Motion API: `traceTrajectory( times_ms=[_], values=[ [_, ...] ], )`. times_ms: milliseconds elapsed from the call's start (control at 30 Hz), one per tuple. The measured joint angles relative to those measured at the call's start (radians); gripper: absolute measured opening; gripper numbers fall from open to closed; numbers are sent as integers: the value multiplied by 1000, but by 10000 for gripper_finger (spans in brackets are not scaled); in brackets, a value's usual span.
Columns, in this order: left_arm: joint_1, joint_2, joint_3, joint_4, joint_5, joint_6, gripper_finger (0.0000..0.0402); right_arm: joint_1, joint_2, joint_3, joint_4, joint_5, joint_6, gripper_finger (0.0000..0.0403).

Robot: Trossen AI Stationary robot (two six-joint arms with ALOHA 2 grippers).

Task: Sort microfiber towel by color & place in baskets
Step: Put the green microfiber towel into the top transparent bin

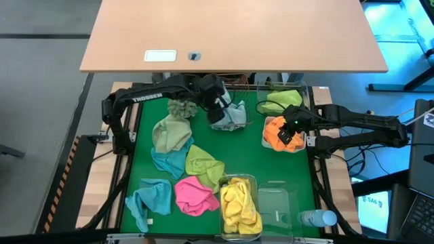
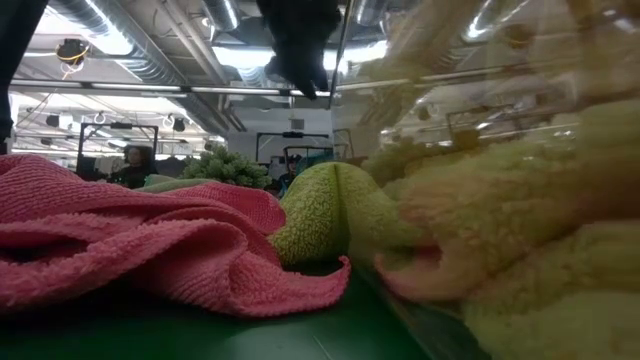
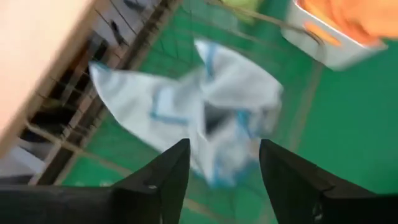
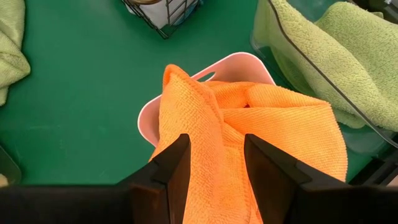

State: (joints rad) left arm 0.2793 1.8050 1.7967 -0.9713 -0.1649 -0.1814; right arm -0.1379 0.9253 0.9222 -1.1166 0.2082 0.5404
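The green mat [image 1: 271, 169] carries five loose towels near the left gripper [image 3: 221, 158], whose jaws are spread above the pale grey-blue towel [image 3: 211, 106] in the wire basket [image 1: 234, 122]. Right gripper [image 4: 214, 155], fingers parted, hovers over the orange towel [image 4: 261, 124] in its white tray [image 4: 186, 78]. Yellow, lime binned; sorting looks roughly half done.

Layout, high view. A wire basket [image 1: 230, 116] at upper centre holds one towel [image 1: 235, 114]. To its right, a tub [image 1: 298, 91] with a towel [image 1: 283, 100] sits above a tray [image 1: 266, 137] carrying another towel [image 1: 279, 134]. Five loose towels [image 1: 183, 169] lie at centre left on the counter [image 1: 271, 166]. Along the lower edge, a tub [image 1: 239, 203] containing a towel [image 1: 241, 207] lies left of a second tub [image 1: 278, 203], with a bottle [image 1: 319, 218] at lower right.
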Motion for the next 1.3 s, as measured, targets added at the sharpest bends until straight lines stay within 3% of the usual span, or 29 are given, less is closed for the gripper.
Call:
traceTrajectory(
  times_ms=[100, 233, 467, 733, 900, 1300],
  values=[
    [-23, -2, 52, -125, 65, -25, 197, 0, 0, 0, 0, 0, 0, 150],
    [-71, 0, 54, -279, 77, -53, 200, 0, 0, 0, -1, 0, 0, 150],
    [-175, -3, -19, -448, -64, -152, 193, 0, 0, 0, -1, 0, 0, 150],
    [-245, -5, -255, -392, -167, -249, 187, 0, 0, 0, -1, 0, 0, 150],
    [-239, -5, -382, -300, -172, -288, 187, 0, 0, 0, -2, 0, 0, 150],
    [-241, -5, -530, -247, -243, -344, 187, 0, 0, 0, -2, 0, 0, 150]
  ],
)
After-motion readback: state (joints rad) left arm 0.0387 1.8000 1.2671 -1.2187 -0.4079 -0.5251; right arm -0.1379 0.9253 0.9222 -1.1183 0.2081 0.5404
